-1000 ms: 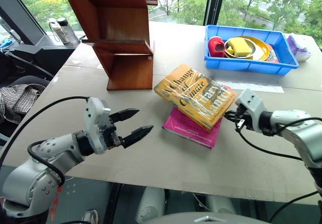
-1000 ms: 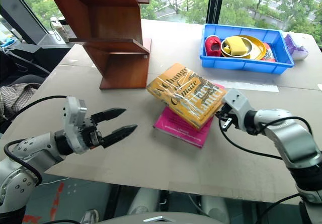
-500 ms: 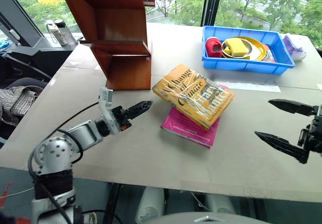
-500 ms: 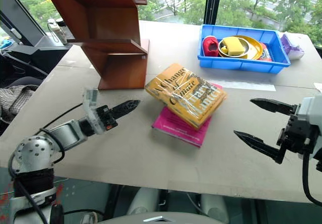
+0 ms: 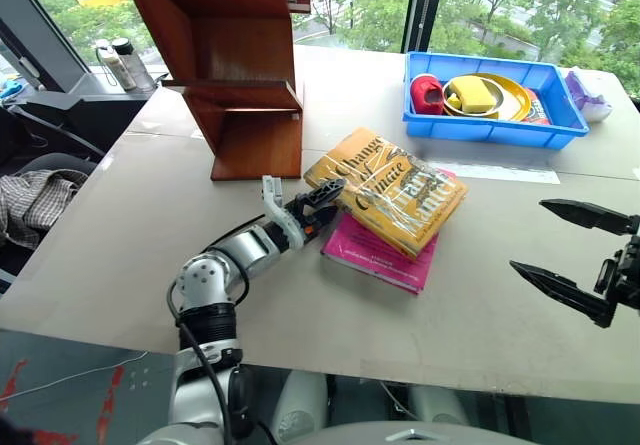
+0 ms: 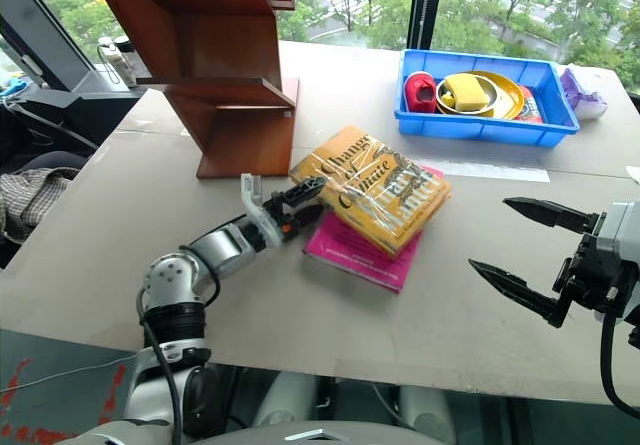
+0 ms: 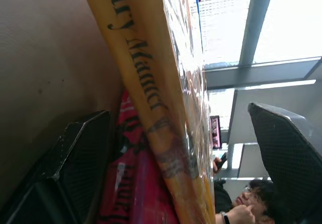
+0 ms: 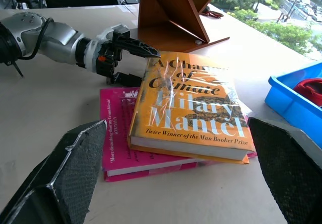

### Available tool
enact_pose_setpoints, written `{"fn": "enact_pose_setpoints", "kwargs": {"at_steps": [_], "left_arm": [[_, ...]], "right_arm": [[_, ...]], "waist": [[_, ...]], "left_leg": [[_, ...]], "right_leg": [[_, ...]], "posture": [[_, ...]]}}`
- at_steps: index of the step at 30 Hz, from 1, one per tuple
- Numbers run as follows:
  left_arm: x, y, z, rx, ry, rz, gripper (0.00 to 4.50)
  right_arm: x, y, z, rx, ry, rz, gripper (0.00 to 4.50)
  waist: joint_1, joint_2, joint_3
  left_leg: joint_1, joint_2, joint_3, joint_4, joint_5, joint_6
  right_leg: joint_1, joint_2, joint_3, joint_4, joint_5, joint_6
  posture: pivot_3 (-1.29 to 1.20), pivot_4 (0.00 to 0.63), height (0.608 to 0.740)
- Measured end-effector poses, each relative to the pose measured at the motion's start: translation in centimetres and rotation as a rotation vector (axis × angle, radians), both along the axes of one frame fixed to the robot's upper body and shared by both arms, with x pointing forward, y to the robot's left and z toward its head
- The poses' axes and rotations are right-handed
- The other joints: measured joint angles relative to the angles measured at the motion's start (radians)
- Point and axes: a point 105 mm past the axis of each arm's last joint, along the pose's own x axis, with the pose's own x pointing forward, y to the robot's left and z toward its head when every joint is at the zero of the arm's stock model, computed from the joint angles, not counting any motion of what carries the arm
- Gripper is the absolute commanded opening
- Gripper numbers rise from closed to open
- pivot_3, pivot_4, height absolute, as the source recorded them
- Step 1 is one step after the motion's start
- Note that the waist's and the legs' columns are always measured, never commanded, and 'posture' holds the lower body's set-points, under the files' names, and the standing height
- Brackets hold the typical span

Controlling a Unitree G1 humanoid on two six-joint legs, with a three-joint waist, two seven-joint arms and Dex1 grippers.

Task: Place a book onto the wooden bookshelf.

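Both grippers stood with their fingers spread. Nearest the front edge of the tabletop (image 5: 120, 225), over its right side, the right gripper (image 5: 575, 260) hung clear of everything, its two black fingers wide apart and holding nothing, pointing across toward the books. Further in, near the middle of the tabletop, the left gripper (image 5: 322, 208) reached level toward the stack, its open fingers straddling the left corner of the book (image 5: 388, 190): one finger lay over the glossy cover and the other sat lower, beside the pink book (image 5: 378, 253). The left wrist view showed the yellow spine passing between those fingers, not yet squeezed.

That book, thick and yellow-orange in clear plastic, lay flat and askew on top of the thinner pink book, which poked out at the stack's near side. Beyond, toward the far left corner, the wooden bookshelf (image 5: 235, 65) stood upright, apart from the books. Toward the far right corner sat a blue tray (image 5: 492, 129) holding a yellow dish (image 5: 514, 93) and a red item (image 5: 429, 93).
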Motion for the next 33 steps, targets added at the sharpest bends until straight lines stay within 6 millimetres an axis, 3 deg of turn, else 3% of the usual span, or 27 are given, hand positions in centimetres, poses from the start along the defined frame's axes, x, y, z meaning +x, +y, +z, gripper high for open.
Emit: {"fn": "enact_pose_setpoints", "kwargs": {"at_steps": [1,4,8,10,12,18,21,25,28,33], "left_arm": [[0.2,-0.3,-0.1,-0.006,0.002,0.002,4.5],[0.8,-1.2,-0.3,-0.004,-0.002,0.01,3.68],[1.1,-1.6,-0.7,-0.012,0.008,0.024,1.94],[1.0,-1.5,-0.6,-0.033,0.0,0.025,0.81],[0.9,-1.5,-0.1,-0.05,-0.015,0.021,0.16],[-0.4,0.4,0.8,-0.057,-0.042,0.01,0.04],[-1.2,1.6,3.4,-0.045,-0.107,-0.001,0.04],[-3.0,2.5,7.5,0.035,-0.226,-0.062,0.04],[-4.7,2.1,11.5,0.333,-0.433,-0.151,0.04],[-7.4,0.2,18.0,0.654,-0.823,-0.269,0.04]], "right_arm": [[-0.1,0.1,0.0,-0.001,-0.002,-0.005,4.46],[-0.3,0.3,-0.1,0.001,0.005,-0.008,4.5],[-0.7,0.5,-0.6,0.01,0.037,-0.008,4.5],[-0.8,0.5,-0.8,0.01,0.046,-0.014,4.5],[-0.7,0.5,-0.8,0.012,0.044,-0.019,4.5],[0.0,0.8,-0.6,0.027,0.035,0.009,4.5],[0.8,0.6,-0.4,0.037,0.025,0.016,4.5],[2.3,-0.1,-0.1,0.044,-0.003,0.013,4.5],[3.5,-1.2,0.3,0.066,-0.024,-0.013,4.5],[4.0,-2.0,0.2,0.072,-0.011,-0.02,4.5]], "waist": [[0.0,0.0,0.0],[0.002,0.001,-0.001],[0.003,0.001,-0.001],[0.003,0.001,-0.002],[0.003,0.002,-0.003],[-0.013,0.0,-0.001],[-0.009,-0.001,-0.001],[-0.005,-0.002,0.0],[-0.005,-0.005,0.002],[-0.005,-0.005,0.003]], "left_leg": [[0.0,0.0,0.0,0.0,0.0,0.0],[0.0,0.0,0.0,0.0,0.0,0.0],[0.0,0.0,0.0,0.0,0.0,0.0],[0.0,0.0,0.0,0.0,0.0,0.0],[0.001,0.0,-0.001,0.0,0.0,0.0],[0.0,0.001,-0.001,0.0,0.0,0.0],[0.0,0.002,-0.002,-0.001,0.0,0.0],[-0.001,0.001,-0.002,0.0,0.0,0.0],[-0.001,0.001,-0.002,-0.001,0.0,0.0],[-0.001,0.0,0.0,-0.001,0.0,0.0]], "right_leg": [[0.0,0.0,0.0,0.0,0.0,0.0],[0.0,0.0,0.0,0.0,0.0,0.0],[0.001,0.0,0.0,0.0,0.0,0.0],[0.001,0.0,0.0,0.0,0.0,0.0],[0.001,0.0,0.0,0.0,-0.001,-0.001],[0.0,0.001,0.001,0.0,0.0,0.0],[0.0,0.0,0.002,0.0,0.0,0.0],[0.0,-0.001,0.002,0.0,0.0,0.0],[0.0,0.0,0.002,-0.001,0.0,0.0],[0.0,0.0,0.0,-0.001,0.0,0.0]], "posture": [[0.0,0.15,0.74],[0.0,0.15,0.74],[0.0,0.15,0.74],[0.0,0.15,0.74],[0.0,0.15,0.74],[0.0,0.15,0.74],[0.0,0.15,0.74],[0.0,0.15,0.74],[0.0,0.15,0.74],[0.0,0.15,0.74]]}}
